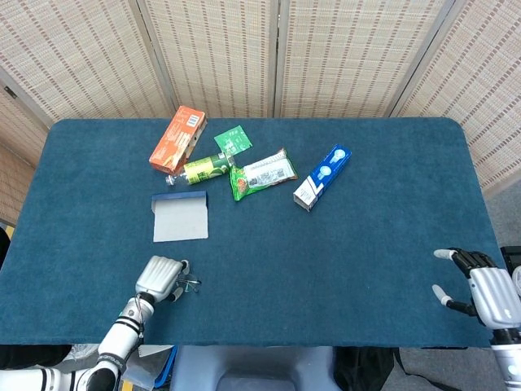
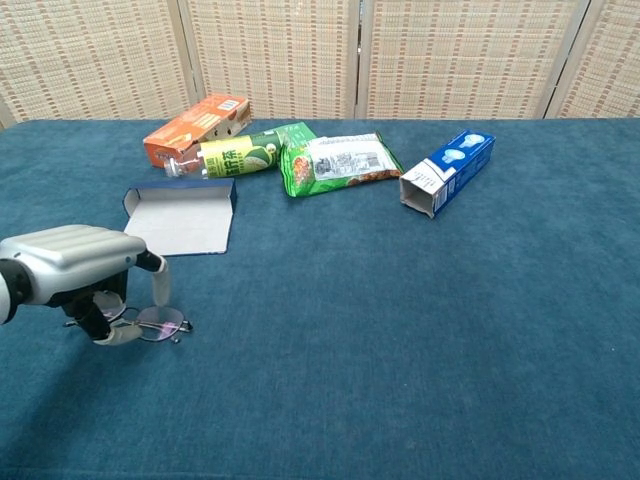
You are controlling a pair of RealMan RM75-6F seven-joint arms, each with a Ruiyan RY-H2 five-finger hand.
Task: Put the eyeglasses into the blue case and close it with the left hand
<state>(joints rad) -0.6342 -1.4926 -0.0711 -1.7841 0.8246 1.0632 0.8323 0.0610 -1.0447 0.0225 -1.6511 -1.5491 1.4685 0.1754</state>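
Two views of a blue-carpeted worktop (image 1: pixel 366 261) backed by woven folding screens (image 1: pixel 358 57). The left hand (image 1: pixel 160 278) lies palm down near the front left edge, directly over the eyeglasses (image 2: pixel 150 322). In the chest view its fingers (image 2: pixel 158 283) curl down around the frame, with one lens and a temple arm showing just beside them on the cloth. The hand appears to be pinching the frame, though the contact itself is hidden under the palm, so a firm grip cannot be confirmed. In the head view only a small part of the eyeglasses (image 1: pixel 190 283) shows at the hand's right side.

The blue case (image 1: pixel 180 217) lies open and flat behind the left hand, pale lining up, with its dark blue raised edge along the far side. It sits apart from the eyeglasses and holds nothing.

Behind the case is a cluster of packages: an orange box (image 1: pixel 177 138), a green bottle (image 1: pixel 200 170) lying on its side, a small green sachet (image 1: pixel 233 140), and a green snack bag (image 1: pixel 263 173) touching the bottle's end. To the right of these lies a blue and white carton (image 1: pixel 321 177), set diagonally, its open end toward the front.

The right hand (image 1: pixel 480 289) hovers above the front right corner of the worktop, seen in the head view only, its fingers spread and holding nothing.
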